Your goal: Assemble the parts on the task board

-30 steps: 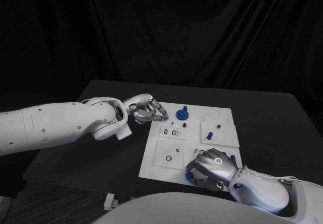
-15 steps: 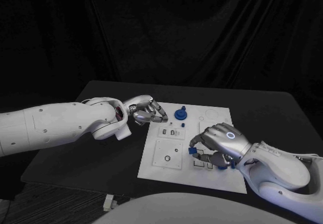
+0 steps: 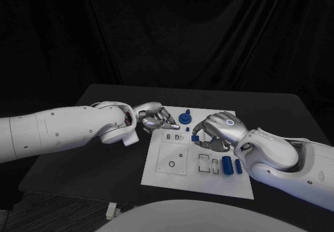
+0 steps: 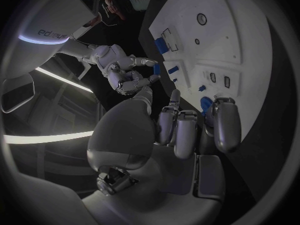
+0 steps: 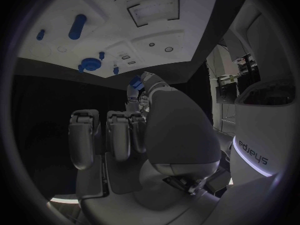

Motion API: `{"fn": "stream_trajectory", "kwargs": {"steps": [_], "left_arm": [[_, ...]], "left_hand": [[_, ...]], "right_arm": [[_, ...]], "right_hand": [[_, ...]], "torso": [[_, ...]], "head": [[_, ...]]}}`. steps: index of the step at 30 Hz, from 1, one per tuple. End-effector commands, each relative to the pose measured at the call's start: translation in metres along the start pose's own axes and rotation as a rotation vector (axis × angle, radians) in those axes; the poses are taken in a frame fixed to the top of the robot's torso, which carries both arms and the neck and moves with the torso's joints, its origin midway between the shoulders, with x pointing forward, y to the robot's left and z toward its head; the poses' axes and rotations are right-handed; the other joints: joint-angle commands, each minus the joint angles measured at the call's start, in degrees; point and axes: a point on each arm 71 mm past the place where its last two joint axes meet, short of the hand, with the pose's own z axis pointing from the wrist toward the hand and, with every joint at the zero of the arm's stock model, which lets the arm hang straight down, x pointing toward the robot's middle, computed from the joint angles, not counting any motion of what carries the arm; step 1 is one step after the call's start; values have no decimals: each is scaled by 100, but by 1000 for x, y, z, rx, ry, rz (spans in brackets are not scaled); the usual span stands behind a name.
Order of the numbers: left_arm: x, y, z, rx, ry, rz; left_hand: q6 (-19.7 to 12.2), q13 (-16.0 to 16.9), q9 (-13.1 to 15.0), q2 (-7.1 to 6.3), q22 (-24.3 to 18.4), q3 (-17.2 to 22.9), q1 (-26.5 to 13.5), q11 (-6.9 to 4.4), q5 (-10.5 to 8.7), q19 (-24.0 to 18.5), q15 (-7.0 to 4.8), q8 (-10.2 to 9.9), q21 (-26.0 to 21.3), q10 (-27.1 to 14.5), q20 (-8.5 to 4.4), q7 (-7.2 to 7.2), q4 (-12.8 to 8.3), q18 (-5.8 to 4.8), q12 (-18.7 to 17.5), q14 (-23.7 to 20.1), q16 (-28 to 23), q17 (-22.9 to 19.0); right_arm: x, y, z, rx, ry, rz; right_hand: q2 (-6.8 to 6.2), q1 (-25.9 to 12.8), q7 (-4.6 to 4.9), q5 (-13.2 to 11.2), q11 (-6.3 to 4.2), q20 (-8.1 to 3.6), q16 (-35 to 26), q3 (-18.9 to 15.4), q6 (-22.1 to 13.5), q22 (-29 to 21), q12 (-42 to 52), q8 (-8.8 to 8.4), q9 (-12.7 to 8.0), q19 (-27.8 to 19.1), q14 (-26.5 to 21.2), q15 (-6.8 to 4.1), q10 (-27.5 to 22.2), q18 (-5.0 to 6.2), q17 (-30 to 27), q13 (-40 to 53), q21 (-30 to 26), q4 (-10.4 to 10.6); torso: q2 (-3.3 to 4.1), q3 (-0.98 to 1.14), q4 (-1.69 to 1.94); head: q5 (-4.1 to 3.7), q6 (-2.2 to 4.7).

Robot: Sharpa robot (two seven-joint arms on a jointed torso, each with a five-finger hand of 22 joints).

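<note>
The white task board [image 3: 170,176] lies in the middle of the black table. My right hand [image 3: 221,128] hovers over the board's far half and pinches a small blue part [image 3: 195,138] at its fingertips; the right wrist view shows this part [image 5: 135,82] at the thumb tip. My left hand [image 3: 156,119] sits at the board's far left corner, fingers curled in with nothing in them. A round blue knob [image 3: 186,117] stands on the board between the two hands. Two blue cylinders [image 3: 228,166] lie side by side on the board's near right.
Rectangular slots [image 3: 204,163] and a ring-shaped recess [image 3: 172,164] mark the board's near half. Bare black tabletop [image 3: 90,169] surrounds the board. My left forearm [image 3: 62,130] stretches across the table's left side.
My right hand has carried the small blue part from the board's near edge up to its far half. The left hand has stayed by the far left corner.
</note>
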Motion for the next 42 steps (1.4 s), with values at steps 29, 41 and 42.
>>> {"fn": "stream_trajectory", "kwargs": {"steps": [29, 41, 42], "left_arm": [[24, 4, 28, 27, 119, -25], [28, 3, 32, 38, 128, -26], [28, 3, 32, 40, 128, -27]], "left_hand": [[-219, 910, -192, 141, 1023, -527, 829, 91, 736, -95, 95, 104, -125, 102, 58, 53, -166, 58, 324, 369, 9, 1177], [-149, 916, -200, 200, 1025, -555, 836, 85, 818, -89, 93, 151, -117, 108, 59, 43, -142, 57, 337, 372, 16, 1180], [-149, 916, -200, 200, 1025, -555, 836, 85, 818, -89, 93, 151, -117, 108, 59, 43, -142, 57, 337, 372, 16, 1180]], "right_arm": [[6, 6, 20, -51, -49, -9], [7, 9, 23, -61, -46, -10], [7, 9, 24, -61, -45, -9]], "right_hand": [[4, -40, -2, -60, 46, 40, -34, 7, 48, 1503, 21, 14, 121, 595, 568, 45, 587, -39, 1344, 1507, 1, 35], [6, -40, 5, -68, 52, 42, -35, 10, 33, 1503, 21, 2, 121, 597, 568, 47, 587, -40, 1343, 1507, 3, 37], [6, -40, 5, -68, 52, 42, -35, 10, 33, 1503, 21, 2, 121, 597, 568, 47, 587, -40, 1343, 1507, 3, 37]], "torso": [[-9, 0, -9], [-6, 0, -7], [-8, 0, -5]], "head": [[-28, -1], [-10, -1], [-11, -1]]}}
